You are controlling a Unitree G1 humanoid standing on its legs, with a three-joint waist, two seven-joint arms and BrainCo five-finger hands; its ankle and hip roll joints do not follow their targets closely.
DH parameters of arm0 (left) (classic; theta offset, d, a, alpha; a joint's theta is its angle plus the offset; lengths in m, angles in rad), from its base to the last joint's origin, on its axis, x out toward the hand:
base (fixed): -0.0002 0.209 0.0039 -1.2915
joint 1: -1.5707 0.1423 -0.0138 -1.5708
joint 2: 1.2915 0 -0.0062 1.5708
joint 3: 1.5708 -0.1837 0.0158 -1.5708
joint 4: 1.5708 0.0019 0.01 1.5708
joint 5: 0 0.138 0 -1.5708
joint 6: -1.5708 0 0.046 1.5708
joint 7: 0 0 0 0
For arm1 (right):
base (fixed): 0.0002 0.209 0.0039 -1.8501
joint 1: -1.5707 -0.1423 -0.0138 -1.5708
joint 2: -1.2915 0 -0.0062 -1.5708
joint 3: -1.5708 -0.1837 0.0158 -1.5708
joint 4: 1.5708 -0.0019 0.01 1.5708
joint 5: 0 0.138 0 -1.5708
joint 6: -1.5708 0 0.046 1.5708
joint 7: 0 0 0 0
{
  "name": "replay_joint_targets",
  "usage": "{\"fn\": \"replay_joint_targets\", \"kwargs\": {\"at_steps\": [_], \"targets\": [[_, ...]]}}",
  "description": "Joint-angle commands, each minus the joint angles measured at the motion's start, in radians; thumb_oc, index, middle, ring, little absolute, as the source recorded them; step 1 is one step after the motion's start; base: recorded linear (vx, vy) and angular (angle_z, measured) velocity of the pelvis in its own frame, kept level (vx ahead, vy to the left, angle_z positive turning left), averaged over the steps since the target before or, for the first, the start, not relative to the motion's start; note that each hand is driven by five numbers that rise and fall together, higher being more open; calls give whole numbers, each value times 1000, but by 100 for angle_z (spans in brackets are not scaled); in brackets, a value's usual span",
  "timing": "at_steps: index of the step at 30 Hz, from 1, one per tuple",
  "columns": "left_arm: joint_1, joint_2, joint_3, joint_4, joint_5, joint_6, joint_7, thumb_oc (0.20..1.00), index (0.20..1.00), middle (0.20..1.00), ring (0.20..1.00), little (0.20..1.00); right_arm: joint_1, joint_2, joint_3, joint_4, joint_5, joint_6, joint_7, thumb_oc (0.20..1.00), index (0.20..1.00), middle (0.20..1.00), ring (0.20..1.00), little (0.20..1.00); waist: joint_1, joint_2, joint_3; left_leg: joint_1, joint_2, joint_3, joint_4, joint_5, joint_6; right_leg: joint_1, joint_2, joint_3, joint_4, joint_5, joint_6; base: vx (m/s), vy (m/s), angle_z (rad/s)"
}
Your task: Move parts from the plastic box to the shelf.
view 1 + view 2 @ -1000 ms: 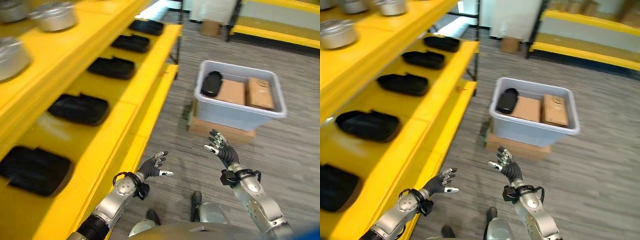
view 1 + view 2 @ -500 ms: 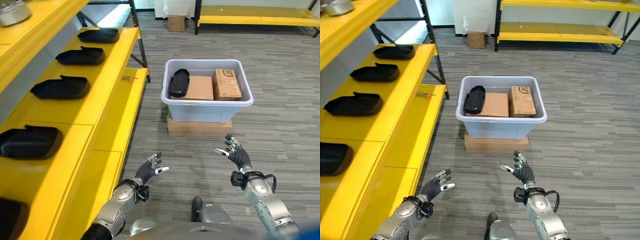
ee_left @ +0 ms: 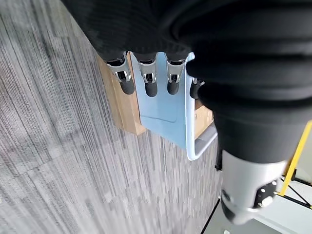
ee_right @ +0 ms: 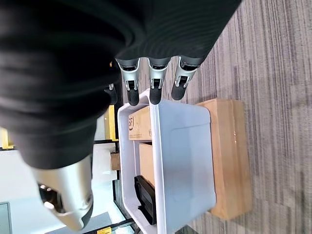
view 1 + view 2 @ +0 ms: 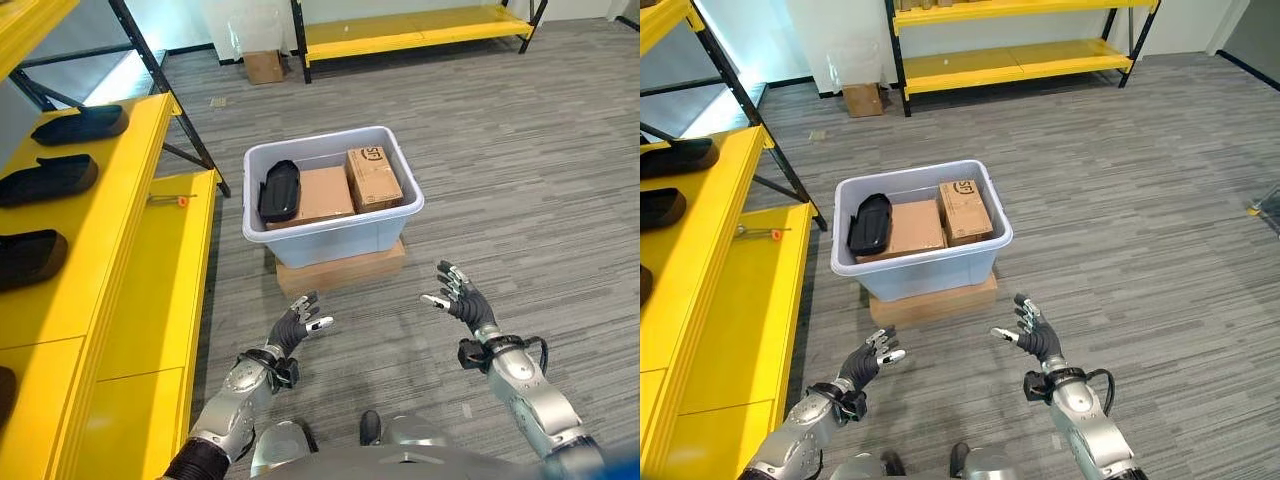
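Yellow shelf (image 5: 150,290) — at the robot's left, black parts (image 5: 50,180) lying along its upper level. Grey plastic box (image 5: 335,235) on a flat cardboard base (image 5: 340,270), on the floor ahead — holds one black part (image 5: 279,190) beside two cardboard cartons (image 5: 375,178). Left hand (image 5: 293,328) and right hand (image 5: 460,300): fingers spread, empty, short of the box.

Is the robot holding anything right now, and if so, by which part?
Nothing is held. The left hand and right hand are both open and empty, short of the plastic box, where a black part lies.
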Motion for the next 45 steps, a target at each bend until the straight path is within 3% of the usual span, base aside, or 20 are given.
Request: {"fn": "replay_joint_targets", "kwargs": {"at_steps": [1, 2, 3, 10, 15, 20, 22, 23, 26, 28, 29, 30, 31, 35, 37, 45], "targets": [[33, 0, 14, -51, -18, -48, 19, 1000, 1000, 1000, 1000, 1000, 4, -19, 1, -96, -7, -64, 43, 1000, 1000, 1000, 1000, 1000, 60, 37, 23, -9, -21, -74, -77, 163, 14, 19, -81, -15, 38, 2, 140, 217, 234, -33], [48, 5, 24, -57, -18, -58, 23, 1000, 1000, 1000, 1000, 1000, 0, -21, 14, -93, -21, -67, 56, 1000, 1000, 1000, 1000, 1000, 83, 44, 30, -34, -22, -131, -81, 178, 25, 12, -72, 13, 48, 5, 133, 262, 329, -115], [65, 7, 33, -58, -4, -77, 8, 1000, 1000, 1000, 1000, 1000, -14, -25, 37, -86, -47, -69, 71, 1000, 1000, 1000, 1000, 1000, 101, 46, 36, -34, -36, -146, -74, 165, 34, 19, -78, 21, 48, 2, 135, 204, 332, -159], [50, 42, 15, -7, 19, -81, -48, 1000, 1000, 1000, 1000, 1000, -69, -23, 24, -97, -22, -69, 32, 1000, 1000, 1000, 1000, 1000, 122, 23, 1, 34, -70, -126, -130, 111, 83, 17, -89, -20, 93, -26, 165, 171, 215, -29], [24, 46, 11, 15, 34, -71, -82, 1000, 1000, 1000, 1000, 1000, -93, 6, 32, -100, -70, -66, 58, 1000, 1000, 1000, 1000, 1000, 131, 15, -10, 47, -95, -134, -135, 81, 116, -16, -92, -22, 196, -42, 179, 45, 127, 0], [-6, 48, -7, 22, 52, -45, -95, 1000, 1000, 1000, 1000, 1000, -137, 25, 29, -82, -79, -45, 19, 1000, 1000, 1000, 1000, 1000, 132, 15, -11, 82, -136, -143, -142, 38, 176, -166, -128, -25, 559, 49, 250, 11, 151, 12], [-12, 43, -14, 27, 27, -42, -89, 1000, 1000, 1000, 1000, 1000, -143, 31, 31, -88, -89, -39, 12, 1000, 1000, 1000, 1000, 1000, 124, 23, -4, 106, -135, -159, -142, 25, 183, -234, -140, -12, 635, 69, 253, 32, 55, 9], [-16, 38, -17, 29, 2, -38, -87, 1000, 1000, 1000, 1000, 1000, -144, 34, 29, -87, -93, -39, 20, 1000, 1000, 1000, 1000, 1000, 118, 27, 2, 121, -132, -169, -142, 21, 179, -251, -146, -8, 609, 71, 245, 59, -52, 0], [-33, 40, -21, 25, -5, -28, -95, 1000, 1000, 1000, 1000, 1000, -148, 38, 16, -78, -90, -54, 54, 1000, 1000, 1000, 1000, 1000, 108, 24, 11, 135, -113, -186, -142, 21, 156, -235, -157, 5, 375, 100, 241, 84, -164, 13], [-40, 40, -22, 21, -4, -18, -87, 1000, 1000, 1000, 1000, 1000, -147, 41, 16, -78, -95, -68, 41, 1000, 1000, 1000, 1000, 1000, 102, 11, 17, 149, -110, -198, -142, 12, 144, -229, -175, 23, 181, 162, 250, 116, -228, 11], [-37, 41, -21, 11, -2, -10, -82, 1000, 1000, 1000, 1000, 1000, -145, 42, 15, -80, -99, -72, 36, 1000, 1000, 1000, 1000, 1000, 100, 5, 20, 158, -109, -202, -142, 1, 138, -235, -189, 33, 121, 202, 264, 216, -333, 10], [-21, 43, -20, 13, 0, 1, -74, 1000, 1000, 1000, 1000, 1000, -145, 48, 17, -78, -108, -61, 34, 1000, 1000, 1000, 1000, 1000, 97, -7, 26, 182, -110, -210, -142, -27, 134, -269, -214, 60, 55, 295, 291, 246, -352, 12], [-7, 43, -20, 15, 10, 3, -77, 1000, 1000, 1000, 1000, 1000, -145, 50, 20, -81, -118, -47, 33, 1000, 1000, 1000, 1000, 1000, 98, -8, 30, 195, -106, -216, -142, -37, 132, -291, -221, 68, 51, 318, 300, 266, -344, 18], [23, 34, -30, 34, 32, -14, -108, 1000, 1000, 1000, 1000, 1000, -137, 33, 35, -104, -94, -36, 71, 1000, 1000, 1000, 1000, 1000, 98, -7, 24, 203, -86, -234, -142, -40, 121, -257, -213, 59, -4, 285, 302, 152, -209, 22], [33, 36, -30, 45, 26, -21, -108, 1000, 1000, 1000, 1000, 1000, -140, 30, 47, -88, -104, -24, 66, 1000, 1000, 1000, 1000, 1000, 111, -3, 4, 209, -77, -230, -142, -36, 104, -197, -215, 13, -28, 261, 293, 213, -256, 23], [59, 4, -20, 25, 1, -44, -108, 1000, 1000, 1000, 1000, 1000, -148, 10, 63, -58, -107, -24, 32, 1000, 1000, 1000, 1000, 1000, 123, 17, -17, 204, -24, -195, -130, 16, 58, -107, -161, -48, -8, 150, 214, 155, -179, -5]]}}
